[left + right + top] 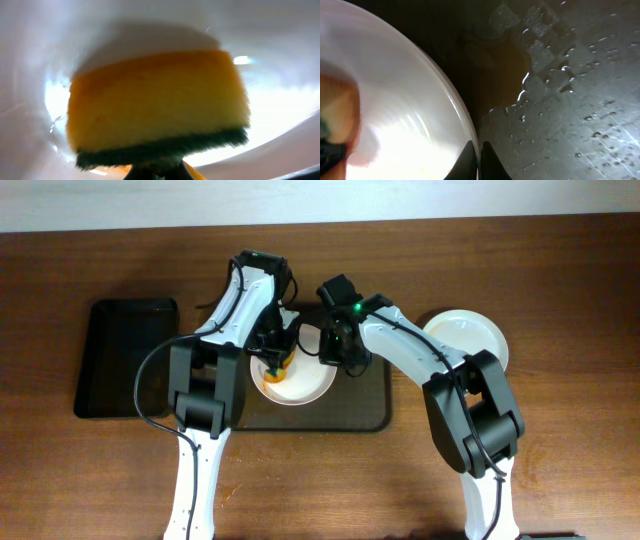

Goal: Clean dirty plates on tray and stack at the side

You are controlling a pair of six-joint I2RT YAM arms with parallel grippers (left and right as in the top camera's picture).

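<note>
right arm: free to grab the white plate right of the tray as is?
Probably not yet: the right gripper has its jaws shut on the rim of the plate on the tray. Once released, the side plate looks near and bare.

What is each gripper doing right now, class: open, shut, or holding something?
Left gripper: shut on the sponge.
Right gripper: shut on the rim of the plate.

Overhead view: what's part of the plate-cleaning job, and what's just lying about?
Job: tray; plate on tray; sponge; plate at the side.
Lying about: small black tray.
</note>
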